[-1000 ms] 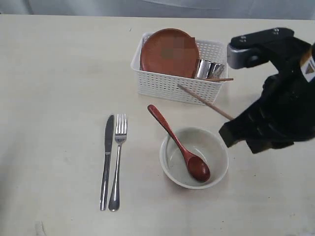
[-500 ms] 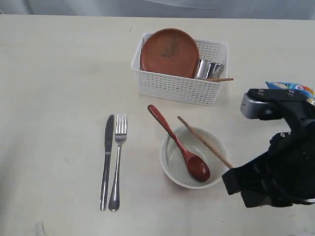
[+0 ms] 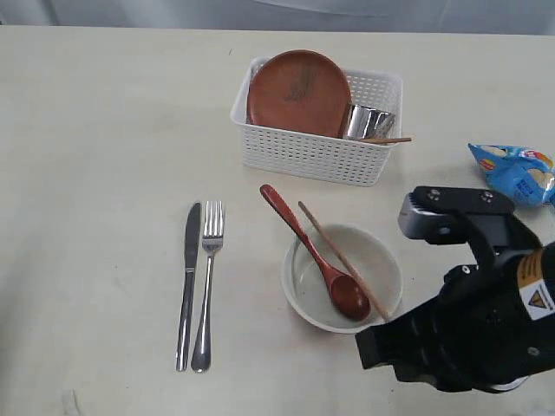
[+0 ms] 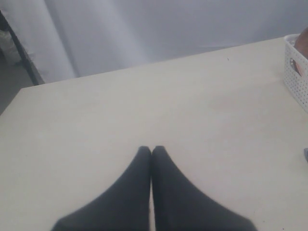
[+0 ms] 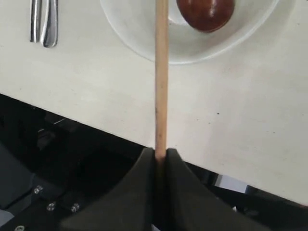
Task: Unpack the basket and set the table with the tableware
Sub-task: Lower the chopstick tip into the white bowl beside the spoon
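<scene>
Blue snack bag [image 3: 513,173]: crinkly, yellow and red print, lying flat by the right edge of the worktop [image 3: 104,130], about halfway along it, its right end cut off by the frame. Nothing touches it. Pale grey curtain [image 4: 168,29] hangs behind the worktop's far edge, soft vertical folds. Dark slanted pole [image 4: 17,45] past the far corner, in front of the curtain. Dark frame parts with small bolt heads [image 5: 48,207] below the near edge; unclear what they belong to.

Open table [image 3: 95,173] left of knife [image 3: 188,277], basket [image 3: 303,158] close behind bowl [image 3: 308,282]
</scene>
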Robot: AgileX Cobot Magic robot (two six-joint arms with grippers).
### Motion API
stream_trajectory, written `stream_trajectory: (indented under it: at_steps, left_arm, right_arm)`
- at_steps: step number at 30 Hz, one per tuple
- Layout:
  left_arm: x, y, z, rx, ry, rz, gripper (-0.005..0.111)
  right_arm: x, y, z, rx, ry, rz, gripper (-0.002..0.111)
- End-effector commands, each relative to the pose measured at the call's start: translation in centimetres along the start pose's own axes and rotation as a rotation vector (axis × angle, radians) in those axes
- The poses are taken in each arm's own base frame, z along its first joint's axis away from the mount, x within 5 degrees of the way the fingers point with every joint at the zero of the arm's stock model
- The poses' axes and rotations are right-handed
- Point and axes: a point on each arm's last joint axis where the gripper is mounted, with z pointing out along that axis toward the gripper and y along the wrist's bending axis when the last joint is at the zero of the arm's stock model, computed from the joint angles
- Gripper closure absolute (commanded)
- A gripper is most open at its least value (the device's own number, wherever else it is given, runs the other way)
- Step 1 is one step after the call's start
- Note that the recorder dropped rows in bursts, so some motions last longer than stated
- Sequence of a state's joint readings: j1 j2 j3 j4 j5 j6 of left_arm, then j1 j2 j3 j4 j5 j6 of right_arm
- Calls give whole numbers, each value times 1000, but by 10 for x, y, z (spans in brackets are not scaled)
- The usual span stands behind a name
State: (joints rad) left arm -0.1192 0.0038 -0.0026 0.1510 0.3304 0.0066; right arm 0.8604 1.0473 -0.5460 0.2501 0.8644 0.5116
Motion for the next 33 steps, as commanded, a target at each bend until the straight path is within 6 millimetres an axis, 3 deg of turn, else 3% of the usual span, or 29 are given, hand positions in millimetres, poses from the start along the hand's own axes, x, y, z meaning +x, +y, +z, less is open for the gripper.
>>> stream_trajectory:
  at_steps: [1, 14, 21, 33]
  left_arm:
    - [0, -1, 0, 8, -12, -10, 107]
    - [0, -1, 0, 8, -12, -8, 107]
    - [0, -1, 0, 8, -12, -8, 107]
    - [0, -1, 0, 8, -12, -8, 107]
  right_arm:
    - [4, -8, 12, 40, 17, 23, 109]
    - [3, -7, 28, 21, 17, 10, 109]
    - [2, 4, 53, 50, 54, -12, 109]
    - [-2, 7, 54, 24, 16, -7, 108]
